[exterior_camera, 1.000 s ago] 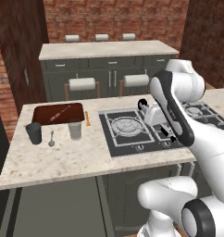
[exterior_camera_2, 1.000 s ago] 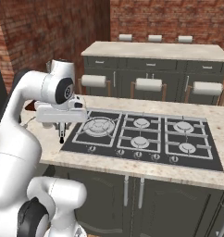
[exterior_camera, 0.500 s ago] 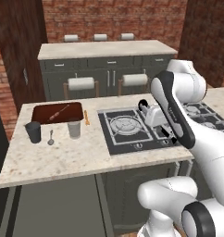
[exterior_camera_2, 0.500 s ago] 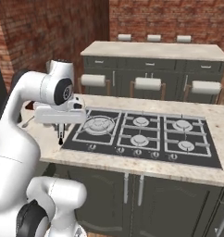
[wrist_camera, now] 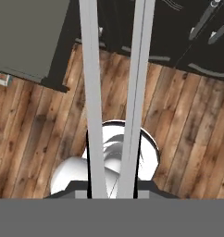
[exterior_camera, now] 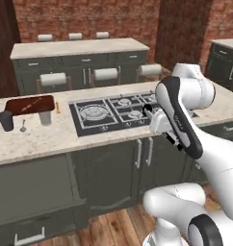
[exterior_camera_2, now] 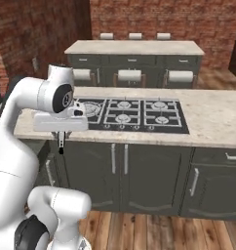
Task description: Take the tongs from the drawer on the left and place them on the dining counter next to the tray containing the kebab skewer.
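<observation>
The tongs (wrist_camera: 92, 92) sit clamped in the narrowed pincer (exterior_camera_2: 61, 132), hanging off the front edge of the worktop (exterior_camera: 51, 137), just below the hob's (exterior_camera: 113, 113) front left corner in the right base view. Their two silver arms run long over the wooden floor (wrist_camera: 188, 120). Far left of the hob lies the tray (exterior_camera: 15, 108) with the kebab skewer (exterior_camera: 29, 104). Below and left of the hob, the drawer (exterior_camera: 32, 192) juts out.
</observation>
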Controlling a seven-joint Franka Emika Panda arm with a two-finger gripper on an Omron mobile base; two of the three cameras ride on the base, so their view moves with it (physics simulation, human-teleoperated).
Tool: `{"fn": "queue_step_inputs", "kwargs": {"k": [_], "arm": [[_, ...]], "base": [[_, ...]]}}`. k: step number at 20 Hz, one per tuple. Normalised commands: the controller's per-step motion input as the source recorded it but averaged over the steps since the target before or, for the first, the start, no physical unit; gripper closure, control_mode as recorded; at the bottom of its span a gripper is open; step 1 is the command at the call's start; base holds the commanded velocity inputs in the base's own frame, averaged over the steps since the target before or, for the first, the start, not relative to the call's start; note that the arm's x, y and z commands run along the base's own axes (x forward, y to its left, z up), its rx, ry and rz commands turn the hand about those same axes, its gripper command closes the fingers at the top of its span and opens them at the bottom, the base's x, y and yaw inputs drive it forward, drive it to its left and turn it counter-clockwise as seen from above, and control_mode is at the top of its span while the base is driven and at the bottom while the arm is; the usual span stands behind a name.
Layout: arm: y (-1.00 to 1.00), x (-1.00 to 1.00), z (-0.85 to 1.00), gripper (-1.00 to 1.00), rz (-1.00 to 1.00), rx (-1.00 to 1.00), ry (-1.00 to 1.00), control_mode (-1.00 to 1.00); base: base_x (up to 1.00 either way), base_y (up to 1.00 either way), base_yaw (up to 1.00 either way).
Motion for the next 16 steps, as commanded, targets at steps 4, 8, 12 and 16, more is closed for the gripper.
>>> {"fn": "queue_step_inputs", "kwargs": {"k": [4, 8, 12, 16], "arm": [[0.00, 0.00, 0.00, 1.00, 0.00, 0.00, 0.00, 1.00], [0.00, 0.00, 0.00, 1.00, 0.00, 0.00, 0.00, 1.00], [0.00, 0.00, 0.00, 1.00, 0.00, 0.00, 0.00, 1.00], [0.00, 0.00, 0.00, 1.00, 0.00, 0.00, 0.00, 1.00]], "base": [[-0.16, -1.00, -0.29], [0.07, -1.00, -0.13], [0.14, -1.00, 0.00], [0.07, -1.00, -0.02]]}}
